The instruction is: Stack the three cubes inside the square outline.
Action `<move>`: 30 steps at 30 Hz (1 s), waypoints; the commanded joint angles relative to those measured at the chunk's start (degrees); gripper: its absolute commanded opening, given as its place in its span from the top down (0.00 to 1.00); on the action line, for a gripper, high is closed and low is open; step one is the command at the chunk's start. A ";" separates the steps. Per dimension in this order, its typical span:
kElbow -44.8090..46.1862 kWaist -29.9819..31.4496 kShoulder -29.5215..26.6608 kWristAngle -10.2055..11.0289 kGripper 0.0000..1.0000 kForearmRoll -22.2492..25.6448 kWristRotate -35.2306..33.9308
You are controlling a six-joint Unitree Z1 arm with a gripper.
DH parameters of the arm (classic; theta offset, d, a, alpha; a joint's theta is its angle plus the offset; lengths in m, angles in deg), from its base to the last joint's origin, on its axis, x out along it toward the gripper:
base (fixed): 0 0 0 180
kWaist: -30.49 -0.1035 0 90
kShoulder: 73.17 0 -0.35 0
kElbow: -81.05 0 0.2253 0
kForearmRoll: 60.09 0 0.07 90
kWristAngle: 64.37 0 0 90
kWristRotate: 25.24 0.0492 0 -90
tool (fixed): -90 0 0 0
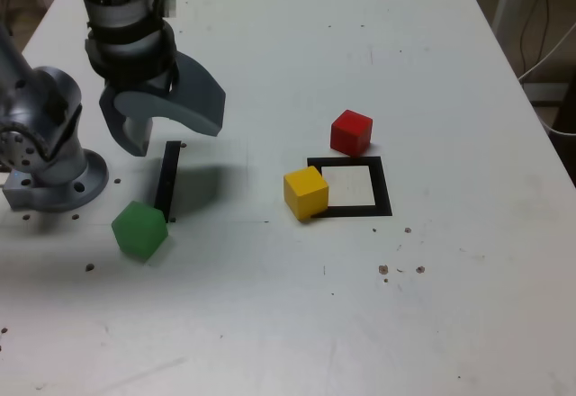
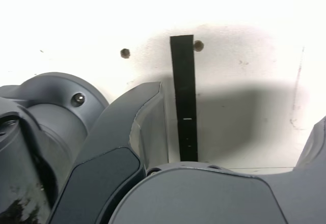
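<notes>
In the exterior view my gripper [image 1: 169,130] hangs open and empty over the table near that view's left. Just in front of it the green cube [image 1: 139,229] lies on the table, turned at an angle. The square outline [image 1: 383,185] lies at mid-table with a white centre. The yellow cube [image 1: 306,193] sits on the outline's left edge, partly over the frame. The red cube [image 1: 351,132] stands just behind the outline, outside it. In the wrist view my gripper [image 2: 234,127] is spread wide over bare table, and no cube shows there.
A narrow black strip [image 1: 167,180] [image 2: 183,91] lies under the gripper, beside the green cube. The arm's grey base [image 1: 54,175] stands at the exterior view's left edge. Small dark specks dot the white table [image 1: 297,324]. Cables hang beyond the table's right edge.
</notes>
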 commanded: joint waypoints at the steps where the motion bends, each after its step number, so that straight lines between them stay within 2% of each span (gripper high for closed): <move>1: -0.22 0.07 0.35 -0.46 0.01 0.67 0.09; 8: -0.38 0.07 0.54 -7.18 0.01 3.92 0.34; 12: -0.43 0.07 0.67 -9.02 0.02 3.75 0.35; 23: -4.36 0.07 2.57 -10.17 0.03 3.64 0.91; 30: -10.18 -0.04 6.46 -9.21 0.03 4.21 2.63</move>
